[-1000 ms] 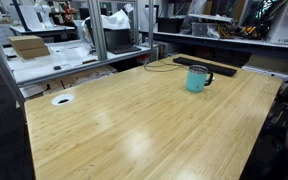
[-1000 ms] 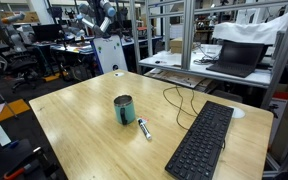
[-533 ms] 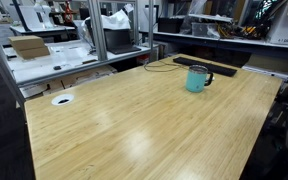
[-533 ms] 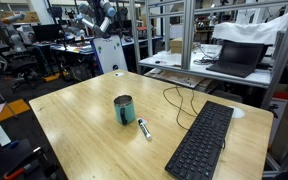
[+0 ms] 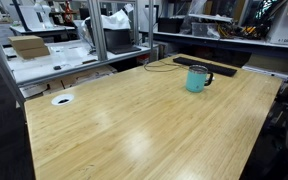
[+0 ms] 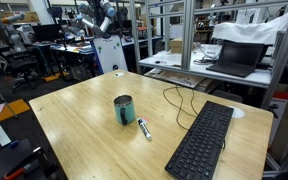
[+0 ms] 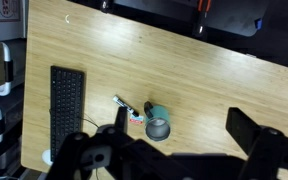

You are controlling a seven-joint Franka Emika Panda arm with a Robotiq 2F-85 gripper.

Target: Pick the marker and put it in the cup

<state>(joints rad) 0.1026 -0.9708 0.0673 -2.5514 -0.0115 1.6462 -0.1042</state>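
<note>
We're in a robotics lab, no doubt about it. A wide bamboo-topped desk (image 5: 134, 125) fills the foreground, with a cable grommet (image 5: 62, 99) sunk in its corner. On it lie a black keyboard (image 6: 201, 140) and a loose black cable (image 6: 174, 100). Behind it stand workbenches framed in aluminium posts (image 6: 195, 40), one carrying an open laptop (image 6: 234, 55) under a crumpled white plastic sheet (image 6: 252, 27). In an exterior view a cardboard box (image 5: 29, 46) sits on a white bench. Further back, a grey jointed robot arm (image 6: 96, 14) rises above more benches, monitors and clutter.
</note>
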